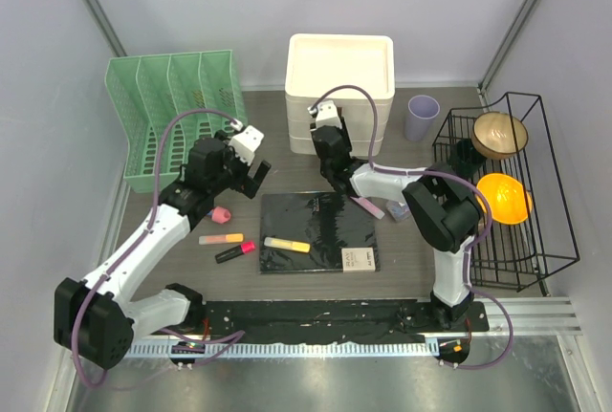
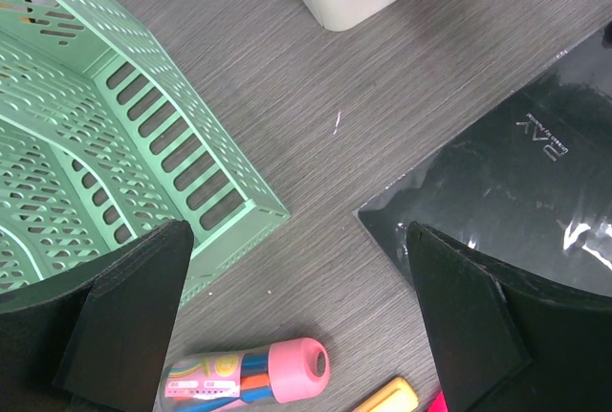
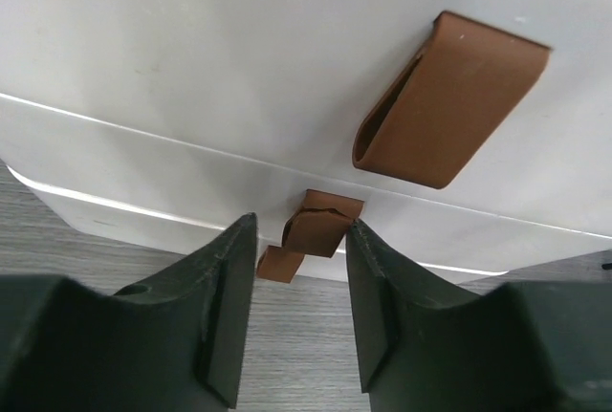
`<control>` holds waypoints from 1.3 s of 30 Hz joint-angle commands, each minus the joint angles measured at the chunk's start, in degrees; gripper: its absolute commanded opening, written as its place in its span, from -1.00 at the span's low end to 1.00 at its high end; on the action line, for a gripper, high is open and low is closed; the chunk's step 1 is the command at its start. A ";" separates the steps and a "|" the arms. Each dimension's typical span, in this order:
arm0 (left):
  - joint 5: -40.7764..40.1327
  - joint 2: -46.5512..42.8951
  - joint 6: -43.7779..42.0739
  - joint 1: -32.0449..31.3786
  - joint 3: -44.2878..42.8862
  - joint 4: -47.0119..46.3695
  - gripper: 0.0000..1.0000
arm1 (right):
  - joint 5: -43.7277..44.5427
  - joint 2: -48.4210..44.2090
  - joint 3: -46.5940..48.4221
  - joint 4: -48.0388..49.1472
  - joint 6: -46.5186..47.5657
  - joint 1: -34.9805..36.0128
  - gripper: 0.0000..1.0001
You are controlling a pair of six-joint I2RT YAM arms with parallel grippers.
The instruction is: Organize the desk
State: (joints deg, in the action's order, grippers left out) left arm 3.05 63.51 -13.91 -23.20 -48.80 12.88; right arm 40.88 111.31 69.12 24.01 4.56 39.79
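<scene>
The desk [image 1: 277, 135] is dark wood-grain. A white drawer unit [image 1: 341, 68] stands at its back. My right gripper [image 1: 323, 135] is at the unit's front. In the right wrist view it [image 3: 301, 224] is open, its jaws on either side of the lower brown loop handle [image 3: 325, 226]. The right finger touches the handle; the left stands a little apart. My left gripper [image 1: 247, 175] hangs wide open and holds nothing, above bare desk [image 2: 316, 97] between the green organizer [image 2: 96, 144] and the black notebook [image 2: 535, 163]. A pink-capped marker tube [image 2: 249, 379] lies just below it.
An orange-yellow highlighter [image 1: 222, 238] and a red one [image 1: 234, 251] lie left of the notebook [image 1: 325, 226]; a yellow one [image 1: 287, 245] lies on it. A purple cup [image 1: 422, 118] and a black wire rack [image 1: 535, 240] with two bowls stand at the right.
</scene>
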 commanded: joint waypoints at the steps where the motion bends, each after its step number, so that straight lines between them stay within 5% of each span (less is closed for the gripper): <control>1: 0.47 0.30 -0.15 0.26 -0.34 -2.34 0.99 | 2.89 0.40 0.66 6.31 1.07 -0.42 -0.10; 5: 0.55 0.83 -0.15 0.17 -0.34 -2.51 0.99 | 3.24 0.49 0.49 6.84 1.42 -0.50 -0.23; 16: 0.47 0.83 -0.33 0.26 -0.16 -2.87 0.99 | 3.15 -1.09 -0.74 4.91 0.10 -0.50 -0.99; 39: 0.73 -0.14 -0.77 0.26 -0.07 -2.51 0.99 | -2.47 -9.44 -4.70 -5.64 -4.47 1.16 -0.99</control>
State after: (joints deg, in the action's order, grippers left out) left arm 3.07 64.77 -13.98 -23.18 -48.80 12.69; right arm 38.24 105.97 65.10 20.34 1.37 39.90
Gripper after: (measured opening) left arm 0.996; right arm 0.026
